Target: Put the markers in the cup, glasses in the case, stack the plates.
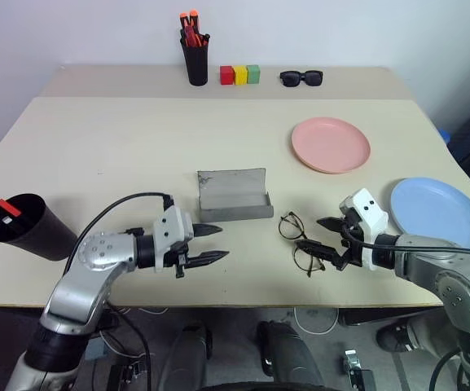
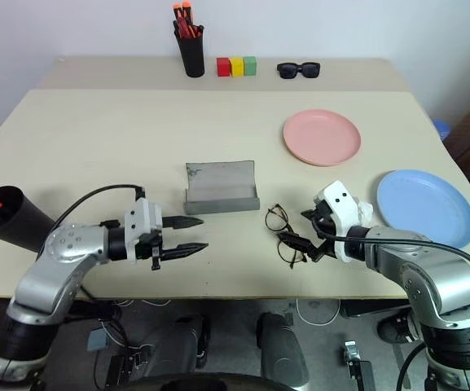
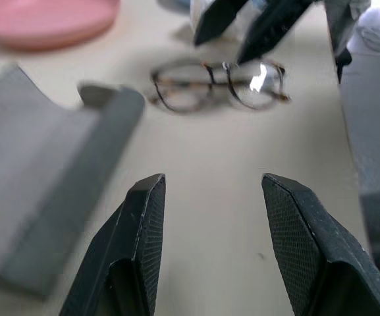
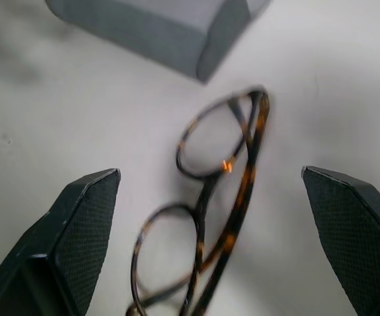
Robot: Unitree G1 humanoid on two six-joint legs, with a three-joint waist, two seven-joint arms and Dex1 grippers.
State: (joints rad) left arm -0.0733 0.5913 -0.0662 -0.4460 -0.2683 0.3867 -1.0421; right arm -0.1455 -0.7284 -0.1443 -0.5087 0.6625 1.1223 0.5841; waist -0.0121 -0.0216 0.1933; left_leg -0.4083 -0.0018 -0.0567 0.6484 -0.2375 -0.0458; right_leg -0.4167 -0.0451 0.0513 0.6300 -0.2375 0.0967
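The wide black cup (image 1: 24, 226) stands at the table's left edge, and a marker's red end (image 1: 8, 207) shows at its rim. Mid-table, the grey case (image 1: 233, 195) lies open. The wire-framed glasses (image 1: 300, 243) lie on the table just right of it. My right gripper (image 1: 308, 232) is open, its fingers (image 4: 78, 230) straddling the glasses from the right without closing on them. My left gripper (image 1: 212, 243) is open and empty, left of the case's front and pointing right. The pink plate (image 1: 330, 144) and the blue plate (image 1: 440, 212) lie apart on the right.
At the back of the table stand a narrow black pen holder with orange-capped markers (image 1: 195, 59), three coloured blocks (image 1: 240, 75) and black sunglasses (image 1: 301, 78). The table's front edge runs just under both grippers.
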